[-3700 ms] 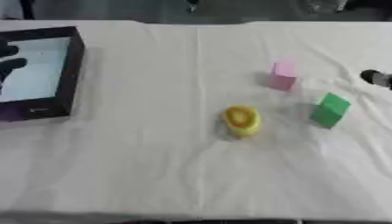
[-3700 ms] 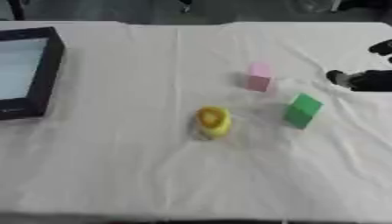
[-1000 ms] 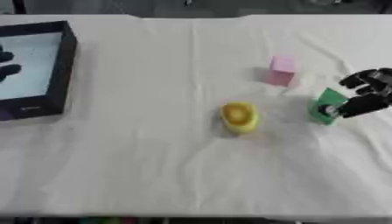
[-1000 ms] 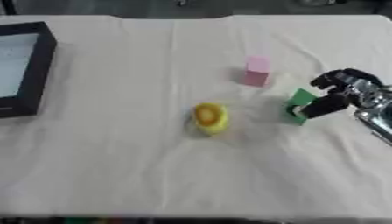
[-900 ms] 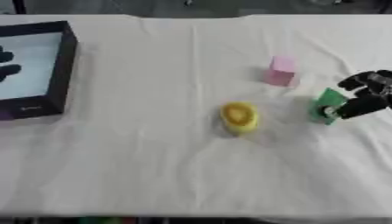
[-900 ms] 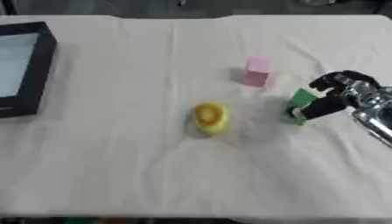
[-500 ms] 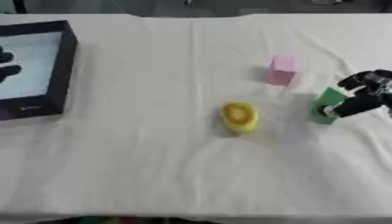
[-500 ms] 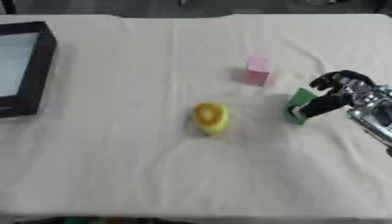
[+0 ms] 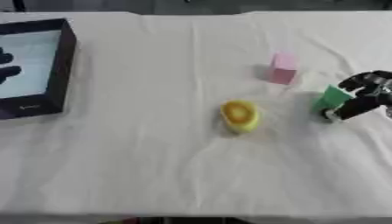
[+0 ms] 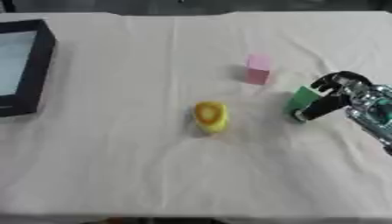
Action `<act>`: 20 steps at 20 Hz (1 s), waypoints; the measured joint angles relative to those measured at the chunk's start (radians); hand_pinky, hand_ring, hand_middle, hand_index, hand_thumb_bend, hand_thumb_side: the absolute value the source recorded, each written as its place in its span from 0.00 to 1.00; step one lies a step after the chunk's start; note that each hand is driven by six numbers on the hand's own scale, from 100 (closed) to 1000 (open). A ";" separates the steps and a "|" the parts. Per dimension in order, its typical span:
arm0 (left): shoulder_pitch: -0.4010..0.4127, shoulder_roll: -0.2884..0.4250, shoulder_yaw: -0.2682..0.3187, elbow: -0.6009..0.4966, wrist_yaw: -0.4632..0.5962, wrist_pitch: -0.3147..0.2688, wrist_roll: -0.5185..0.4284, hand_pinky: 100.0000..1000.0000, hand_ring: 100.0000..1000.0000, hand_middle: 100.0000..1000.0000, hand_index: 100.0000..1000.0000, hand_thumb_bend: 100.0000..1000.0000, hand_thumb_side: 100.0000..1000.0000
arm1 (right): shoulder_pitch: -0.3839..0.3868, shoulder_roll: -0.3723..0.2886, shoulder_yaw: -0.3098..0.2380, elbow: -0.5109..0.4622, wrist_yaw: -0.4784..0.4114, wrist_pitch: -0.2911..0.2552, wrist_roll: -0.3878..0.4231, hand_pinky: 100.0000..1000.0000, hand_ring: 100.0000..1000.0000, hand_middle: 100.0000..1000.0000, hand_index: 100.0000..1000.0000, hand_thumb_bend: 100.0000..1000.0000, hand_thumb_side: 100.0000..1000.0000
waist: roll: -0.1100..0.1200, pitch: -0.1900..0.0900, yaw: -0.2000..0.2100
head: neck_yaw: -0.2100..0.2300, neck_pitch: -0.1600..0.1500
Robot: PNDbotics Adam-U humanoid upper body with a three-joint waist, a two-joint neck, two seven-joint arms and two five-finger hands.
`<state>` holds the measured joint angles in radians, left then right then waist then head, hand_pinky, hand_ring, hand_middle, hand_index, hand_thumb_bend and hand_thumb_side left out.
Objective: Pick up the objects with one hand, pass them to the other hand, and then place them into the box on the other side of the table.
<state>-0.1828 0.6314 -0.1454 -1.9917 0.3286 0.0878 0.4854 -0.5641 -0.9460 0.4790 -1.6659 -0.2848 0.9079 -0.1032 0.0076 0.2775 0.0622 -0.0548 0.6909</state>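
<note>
1. The right hand [image 10: 330,97] sits at the table's right side with its fingers still open beside the green block [image 10: 303,100], thumb low against the block's near corner (contact on the far face is hidden by the fingers).
2. The green block stands on the white cloth [image 10: 153,166], just left of the palm, so the coming lift is this hand's job.
3. The left hand [image 9: 6,65] shows only as dark shapes at the left edge, over the black box [image 9: 64,52]; whether it is open I cannot tell.
4. The pink block [image 10: 257,70] and yellow object [image 10: 210,116] lie apart, toward the middle.
</note>
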 measured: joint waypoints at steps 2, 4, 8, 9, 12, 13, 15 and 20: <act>0.000 0.000 0.000 0.000 0.000 0.000 0.000 1.00 0.74 0.72 0.79 0.02 0.84 | -0.005 0.000 0.004 0.011 0.000 0.000 0.013 0.84 0.94 0.85 0.83 0.40 0.00 | 0.001 0.000 0.000 | 0.000 0.000; 0.000 0.000 0.000 0.000 0.000 0.000 0.000 1.00 0.74 0.72 0.79 0.02 0.84 | -0.009 0.002 0.004 0.023 0.000 0.000 0.022 0.84 0.93 0.85 0.83 0.39 0.00 | 0.002 0.000 0.000 | -0.001 0.000; 0.000 0.000 0.000 0.000 0.000 0.000 0.000 1.00 0.74 0.72 0.79 0.02 0.84 | -0.016 0.009 0.008 0.049 0.005 0.001 0.032 0.84 0.93 0.84 0.82 0.38 0.00 | 0.002 0.000 0.000 | -0.001 -0.003; 0.000 0.000 0.000 0.000 0.000 0.000 0.000 1.00 0.74 0.72 0.79 0.02 0.84 | -0.017 0.009 0.010 0.054 0.007 0.000 0.033 0.84 0.93 0.84 0.82 0.38 0.00 | 0.002 0.000 0.001 | -0.001 -0.006; 0.000 0.000 0.000 0.000 0.000 0.000 -0.001 1.00 0.74 0.72 0.79 0.02 0.84 | -0.023 0.011 0.010 0.065 0.007 -0.001 0.034 0.84 0.93 0.83 0.82 0.36 0.00 | 0.002 0.000 0.001 | -0.002 -0.008; 0.000 0.000 0.000 0.000 0.000 0.000 -0.001 1.00 0.74 0.72 0.79 0.02 0.84 | -0.025 0.012 0.010 0.069 0.007 -0.001 0.034 0.84 0.93 0.83 0.81 0.35 0.00 | 0.002 0.000 0.001 | -0.002 -0.008; 0.000 -0.001 0.000 0.000 0.000 0.000 -0.001 1.00 0.74 0.72 0.79 0.02 0.84 | -0.026 0.015 0.010 0.073 0.007 -0.001 0.032 0.83 0.92 0.82 0.80 0.34 0.00 | 0.002 0.000 0.001 | -0.002 -0.008; 0.000 -0.001 0.000 0.000 0.000 0.000 -0.001 1.00 0.74 0.72 0.79 0.02 0.85 | -0.016 0.017 0.005 0.068 -0.003 -0.002 0.003 0.83 0.91 0.76 0.73 0.33 0.00 | 0.002 0.000 0.001 | -0.002 -0.008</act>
<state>-0.1828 0.6307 -0.1452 -1.9917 0.3286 0.0881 0.4846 -0.5804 -0.9293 0.4836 -1.5979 -0.2875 0.9057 -0.1003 0.0098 0.2778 0.0629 -0.0568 0.6833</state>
